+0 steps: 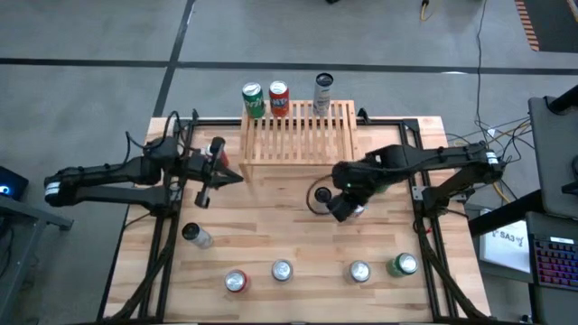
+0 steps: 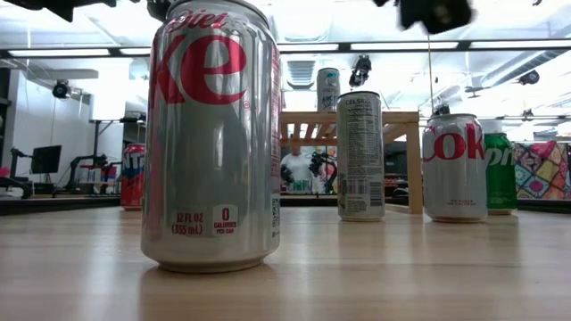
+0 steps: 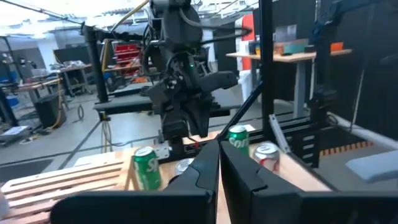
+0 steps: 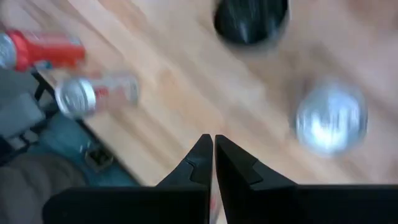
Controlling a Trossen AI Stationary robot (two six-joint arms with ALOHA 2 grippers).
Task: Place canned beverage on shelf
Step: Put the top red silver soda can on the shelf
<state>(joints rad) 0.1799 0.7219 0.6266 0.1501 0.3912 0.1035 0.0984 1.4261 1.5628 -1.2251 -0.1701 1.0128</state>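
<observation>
At the table's far edge the shelf runs lengthwise left-right, slats pointing front-to-back; both pincers are pressed together, empty.

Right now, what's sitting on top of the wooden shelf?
Three cans stand along the back edge of the shelf: a green can, a red can and a tall silver can. The slats in front of them are bare.

I'm in a robotics lab: concrete floor, loose cables, a keyboard, equipment benches behind my table.
</observation>
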